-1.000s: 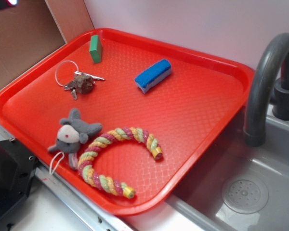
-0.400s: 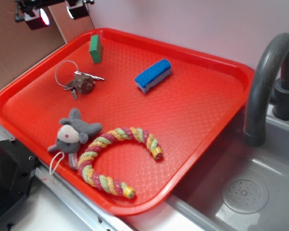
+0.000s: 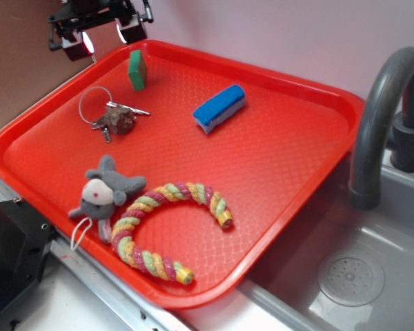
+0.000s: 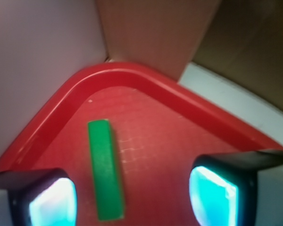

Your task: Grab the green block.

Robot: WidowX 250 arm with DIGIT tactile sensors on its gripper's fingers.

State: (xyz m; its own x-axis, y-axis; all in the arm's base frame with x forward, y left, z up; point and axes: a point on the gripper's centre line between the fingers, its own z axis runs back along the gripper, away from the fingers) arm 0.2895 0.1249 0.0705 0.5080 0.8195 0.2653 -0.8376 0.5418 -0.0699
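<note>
The green block (image 3: 137,69) is standing on its edge in the far corner of the red tray (image 3: 290,172), at about 11 o'clock. The claw (image 3: 100,31) is hanging in the air just beside that corner, spread wide and holding nothing. In the wrist view, the green block (image 4: 105,169) is sitting between the two fingers (image 4: 212,193), nearer the left one.

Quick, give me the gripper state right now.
Gripper: open, holding nothing, above the green block at the corner of the red tray.
</note>
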